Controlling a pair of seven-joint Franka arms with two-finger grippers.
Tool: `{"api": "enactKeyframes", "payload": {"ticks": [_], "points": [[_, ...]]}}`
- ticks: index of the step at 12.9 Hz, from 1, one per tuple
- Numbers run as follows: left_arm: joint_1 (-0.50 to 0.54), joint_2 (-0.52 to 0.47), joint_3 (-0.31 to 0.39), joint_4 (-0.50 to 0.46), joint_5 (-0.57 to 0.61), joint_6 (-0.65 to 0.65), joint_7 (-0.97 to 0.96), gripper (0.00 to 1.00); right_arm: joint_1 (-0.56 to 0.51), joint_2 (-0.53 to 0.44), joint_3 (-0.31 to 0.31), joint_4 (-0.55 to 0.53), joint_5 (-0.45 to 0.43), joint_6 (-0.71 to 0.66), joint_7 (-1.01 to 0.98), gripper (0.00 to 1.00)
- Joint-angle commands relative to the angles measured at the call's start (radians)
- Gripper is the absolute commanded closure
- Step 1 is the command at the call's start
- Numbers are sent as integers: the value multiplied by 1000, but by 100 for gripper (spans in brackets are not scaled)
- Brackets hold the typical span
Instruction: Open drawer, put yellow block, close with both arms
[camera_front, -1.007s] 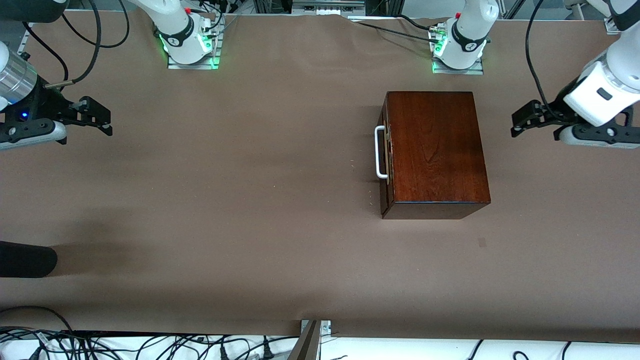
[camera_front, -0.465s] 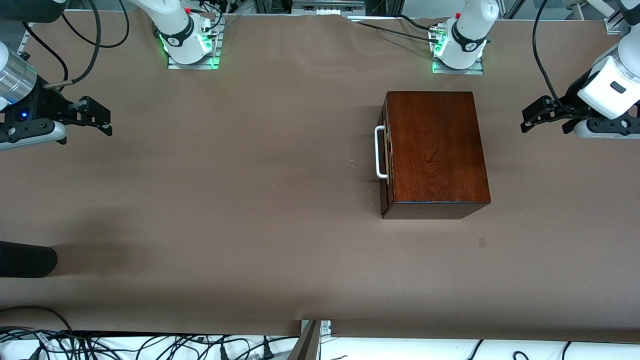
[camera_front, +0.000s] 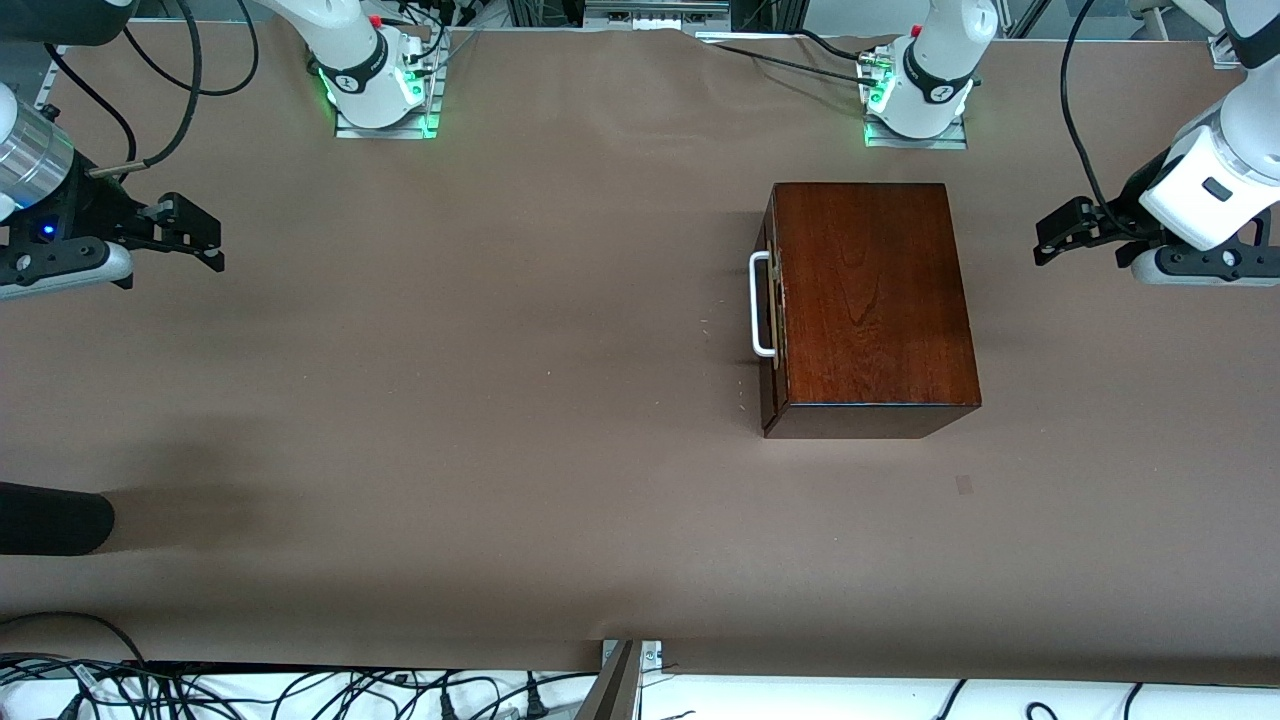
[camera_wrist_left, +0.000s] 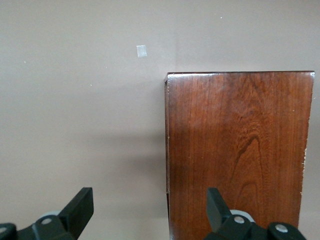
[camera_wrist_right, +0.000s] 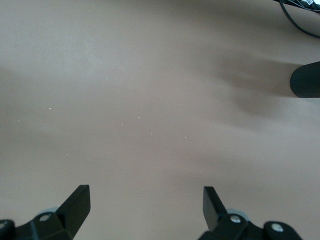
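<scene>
the wooden box (camera_front: 868, 305) sits on the counter (camera_front: 480, 400) toward my left arm's end, and its drawer is shut: the front face lies flush with the body and the white handle (camera_front: 760, 304) stands against it, pointing toward my right arm's end. that facing matters, because a pull on the handle would have to run along the counter toward the right arm's side, where there is bare room for the drawer to slide out.

no yellow block shows anywhere on the counter or in either wrist view. i can't tell whether it is inside the shut drawer or simply out of sight, so this scene fits two stages alike: the drawer closed with the block already in it, or the drawer closed with the block yet to appear.

my left tool (camera_front: 1080, 233) hangs over the counter at the left arm's end, just off the box's plain back side, well apart from the handle. its fingers (camera_wrist_left: 80, 207) are spread wide with nothing between them, and its wrist camera looks down along the box top.

my right tool (camera_front: 188, 232) hangs over bare counter at the right arm's end, well apart from the box. its fingers (camera_wrist_right: 75, 205) are spread wide too and hold nothing. both tools are clear of the box, so neither is bracing it or touching the handle now.

a dark rounded object (camera_front: 50, 518) pokes in over the counter edge near the right arm's end; i can't tell what it is.
</scene>
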Motion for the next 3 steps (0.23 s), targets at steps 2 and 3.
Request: {"api": "enactKeyframes", "payload": {"ticks": [2, 3], "points": [[-1, 16, -12, 35, 30, -20, 26, 0, -3, 1, 0, 14, -6, -20, 15, 0], [1, 15, -12, 35, 28, -20, 26, 0, -3, 1, 0, 14, -6, -20, 15, 0]]}}
